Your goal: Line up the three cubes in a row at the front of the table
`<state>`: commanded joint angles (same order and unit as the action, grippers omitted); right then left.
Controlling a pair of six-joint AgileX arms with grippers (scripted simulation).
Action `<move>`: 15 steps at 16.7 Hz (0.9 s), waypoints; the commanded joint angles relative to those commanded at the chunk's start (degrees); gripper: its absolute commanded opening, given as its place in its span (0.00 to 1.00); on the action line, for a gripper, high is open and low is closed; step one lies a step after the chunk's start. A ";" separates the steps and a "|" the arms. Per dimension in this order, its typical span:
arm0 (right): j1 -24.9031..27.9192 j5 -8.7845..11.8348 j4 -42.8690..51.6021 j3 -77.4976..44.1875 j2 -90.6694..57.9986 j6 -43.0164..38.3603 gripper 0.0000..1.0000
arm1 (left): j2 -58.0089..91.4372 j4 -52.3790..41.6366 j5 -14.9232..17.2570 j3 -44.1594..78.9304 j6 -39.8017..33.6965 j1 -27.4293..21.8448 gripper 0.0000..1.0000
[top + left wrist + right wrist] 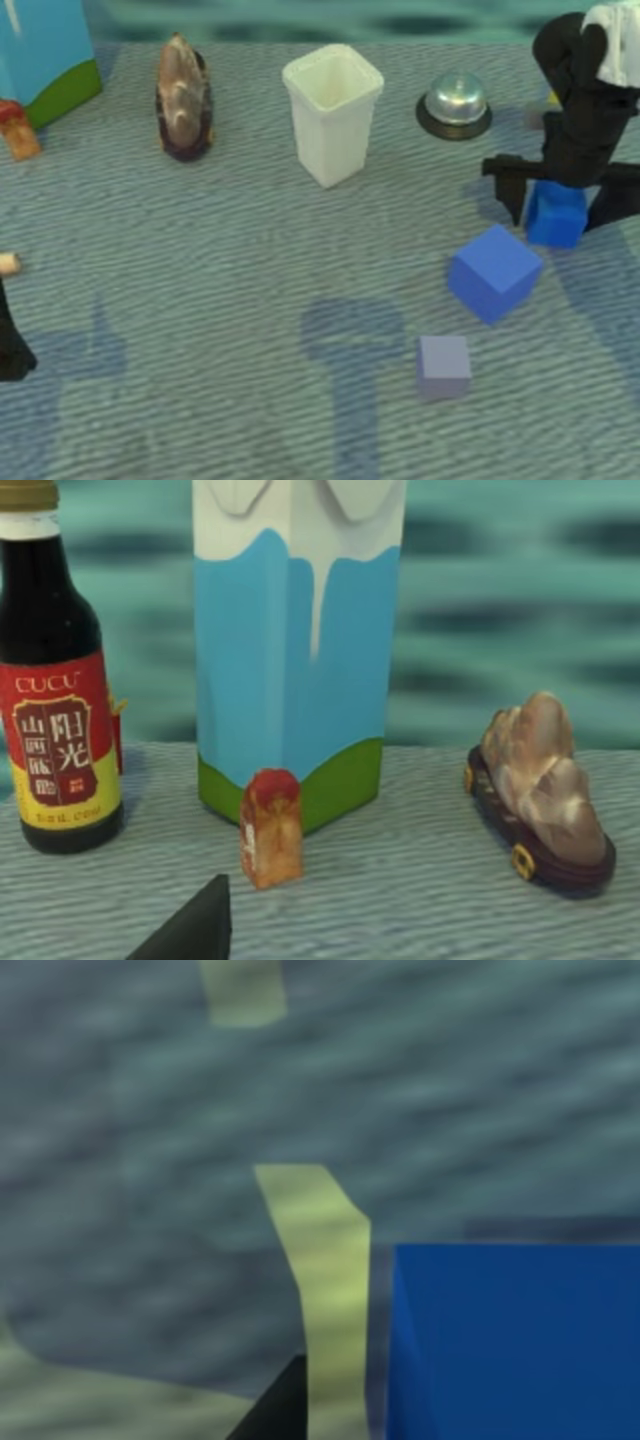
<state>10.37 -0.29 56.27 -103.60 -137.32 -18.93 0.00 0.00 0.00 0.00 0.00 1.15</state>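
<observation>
My right hand [556, 200] straddles the small bright blue cube [556, 217] at the table's [250, 330] right, fingers spread wide either side, not yet clamped. My left arm sits parked far left.

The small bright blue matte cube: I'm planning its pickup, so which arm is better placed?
Right. The right gripper hangs directly over the small bright blue matte cube, fingers straddling it. The left gripper sits at the table's far left edge.
</observation>
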 joint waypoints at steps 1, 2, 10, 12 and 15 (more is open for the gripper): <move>0.00 0.00 0.00 0.00 0.00 0.00 0.40 | 0.00 0.00 0.00 0.00 0.00 0.00 1.00; 0.00 0.00 0.00 0.00 0.00 0.00 0.32 | 0.00 0.00 0.00 0.00 0.00 0.00 1.00; 0.00 0.00 0.00 0.00 0.00 0.00 0.00 | 0.00 0.00 0.00 0.00 0.00 0.00 1.00; 0.00 0.00 0.00 0.00 0.00 0.00 0.00 | 0.00 0.00 0.00 0.00 0.00 0.00 1.00; -0.20 -0.39 0.41 -0.27 1.32 0.15 0.00 | 0.00 0.00 0.00 0.00 0.00 0.00 1.00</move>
<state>10.17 -0.68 56.68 -103.86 -136.00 -18.79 0.00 0.00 0.00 0.00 0.00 1.15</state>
